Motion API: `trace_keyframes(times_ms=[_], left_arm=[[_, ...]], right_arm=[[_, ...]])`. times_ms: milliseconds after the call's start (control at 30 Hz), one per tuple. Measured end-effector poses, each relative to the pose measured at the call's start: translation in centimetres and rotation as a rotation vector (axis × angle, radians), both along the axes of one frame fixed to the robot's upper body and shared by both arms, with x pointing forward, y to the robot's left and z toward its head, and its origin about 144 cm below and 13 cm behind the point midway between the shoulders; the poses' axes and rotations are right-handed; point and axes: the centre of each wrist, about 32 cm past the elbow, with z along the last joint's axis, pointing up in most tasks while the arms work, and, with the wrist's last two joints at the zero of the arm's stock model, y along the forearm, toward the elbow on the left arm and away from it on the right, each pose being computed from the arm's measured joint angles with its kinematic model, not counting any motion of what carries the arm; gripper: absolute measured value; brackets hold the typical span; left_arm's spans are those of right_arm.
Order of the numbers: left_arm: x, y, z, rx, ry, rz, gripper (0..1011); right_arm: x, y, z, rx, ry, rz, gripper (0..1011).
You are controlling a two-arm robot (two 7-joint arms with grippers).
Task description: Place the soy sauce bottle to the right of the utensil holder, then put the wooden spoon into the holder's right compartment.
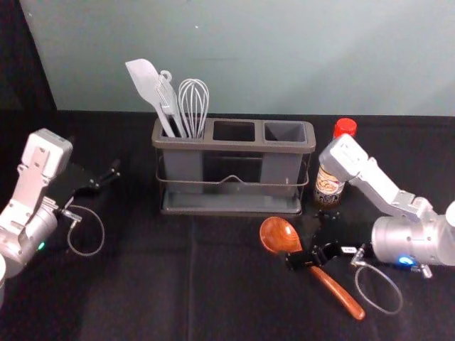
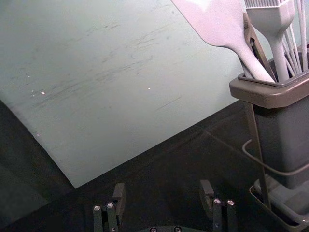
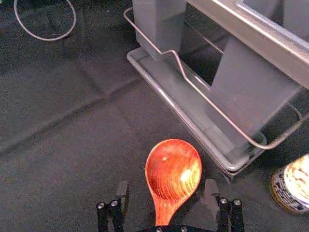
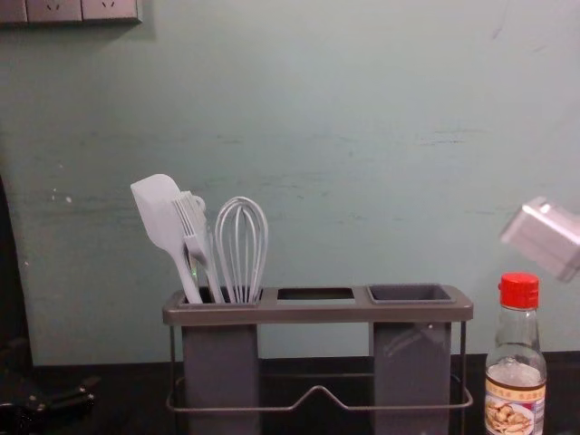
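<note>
Step 2: spoon pickup; bottle placement judged complete.
Head view: soy sauce bottle (image 1: 328,187) upright, right of utensil holder (image 1: 234,145), toward the far edge of the black-cloth-covered tabletop (image 1: 128,284); wooden spoon (image 1: 279,235) lies nearer the front right corner. Left wrist view: left gripper (image 2: 163,187) idle, left of holder, jaws spread. Right wrist view: right gripper (image 3: 166,187) at spoon, jaws spread; next, close, lift, align with right compartment (image 4: 410,294). Chest view: scuffed green wall (image 4: 272,118), socket panel (image 4: 68,11).

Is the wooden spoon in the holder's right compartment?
No, the wooden spoon lies on the black cloth in front of the utensil holder.
</note>
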Motion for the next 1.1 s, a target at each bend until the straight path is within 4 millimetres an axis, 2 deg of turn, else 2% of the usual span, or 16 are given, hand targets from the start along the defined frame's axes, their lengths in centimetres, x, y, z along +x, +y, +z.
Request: trace_keyframes(times_ms=[433,1100], left_arm=[[0.0,0.0,0.0,0.0,0.0,0.0,1005],[0.0,0.0,0.0,0.0,0.0,0.0,1005]], right_arm=[[1.2,1.8,-0.8,-0.014,0.035,0.008,1004],[1.7,2.0,-1.2,-0.036,0.019,-0.009,1004]])
